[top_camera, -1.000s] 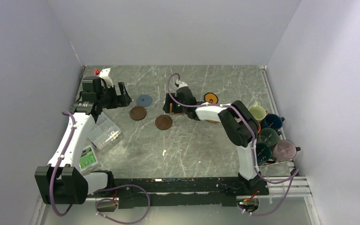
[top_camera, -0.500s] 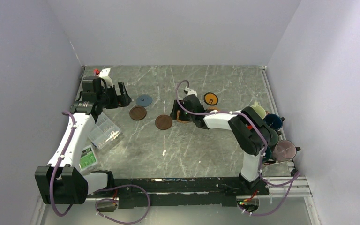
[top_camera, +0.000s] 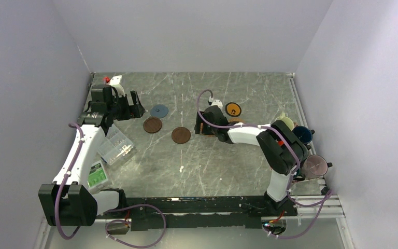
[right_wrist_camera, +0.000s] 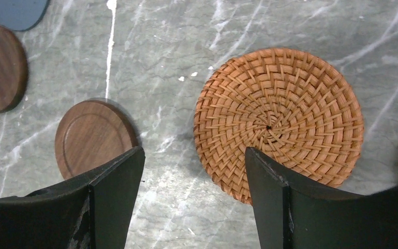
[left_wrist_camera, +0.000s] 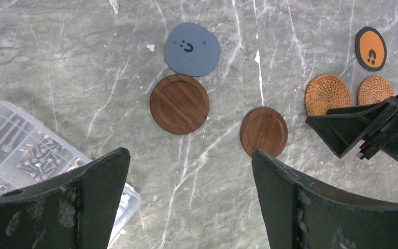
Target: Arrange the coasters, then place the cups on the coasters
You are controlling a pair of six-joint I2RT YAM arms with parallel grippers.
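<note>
Six coasters lie mid-table: blue-grey [left_wrist_camera: 192, 49], two dark brown [left_wrist_camera: 179, 104] [left_wrist_camera: 264, 131], two tan woven [left_wrist_camera: 327, 95] [left_wrist_camera: 375, 90], and a black one with an orange face [left_wrist_camera: 370, 48]. My right gripper [right_wrist_camera: 193, 153] is open and empty, low over the table. Its right finger overlaps the edge of the nearer woven coaster [right_wrist_camera: 279, 116], and a brown coaster [right_wrist_camera: 94, 137] is at its left. My left gripper [left_wrist_camera: 189, 153] is open and empty, held high at the back left [top_camera: 136, 106]. The cups stand at the right edge: cream [top_camera: 286, 122], dark blue [top_camera: 303, 134] and mauve [top_camera: 315, 166]. My right arm hides the others.
A clear plastic box of screws [top_camera: 115, 147] lies beside my left arm, with a green-labelled pack [top_camera: 97, 175] nearer the front. A small white and red object [top_camera: 113, 80] sits in the back left corner. Walls close the table on three sides.
My right gripper has moved a little right and toward the front, and its elbow has swung right over the cups. The left arm has stayed still.
</note>
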